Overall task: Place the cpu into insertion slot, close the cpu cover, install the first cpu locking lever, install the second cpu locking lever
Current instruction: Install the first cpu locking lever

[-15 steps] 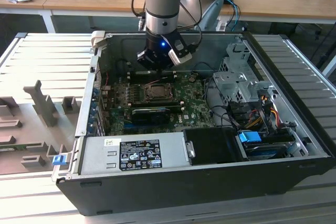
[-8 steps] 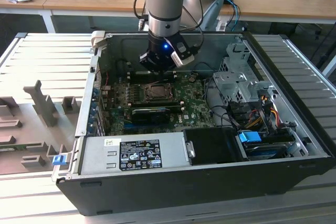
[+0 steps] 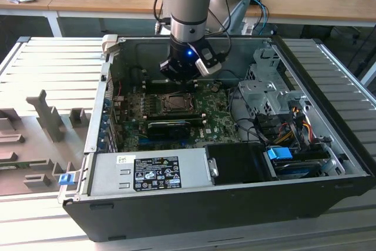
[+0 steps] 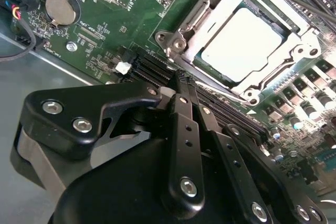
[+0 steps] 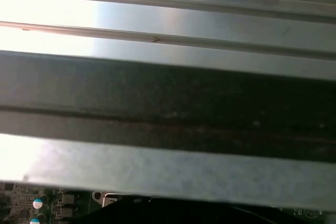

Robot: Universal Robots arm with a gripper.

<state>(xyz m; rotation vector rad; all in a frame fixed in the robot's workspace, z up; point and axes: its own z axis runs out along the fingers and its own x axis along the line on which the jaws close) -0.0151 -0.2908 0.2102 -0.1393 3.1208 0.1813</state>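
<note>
Flat square cpu (image 4: 240,44) with a pale silver-grey, near-white metal top. Thin square cpu cover (image 4: 223,3) around it is bright silver metal. Green motherboard (image 4: 113,22) with fine white print and small silver solder dots; round silver coin battery (image 4: 59,9) in a black ring. Gripper (image 4: 178,85) is matte black with silver screw heads. In the exterior view, black computer case (image 3: 194,213) with grey metal inner walls, grey power supply (image 3: 147,171) carrying a black-and-white label, blue plastic clip (image 3: 280,153), pale grey ribbed worktop (image 3: 41,63).
</note>
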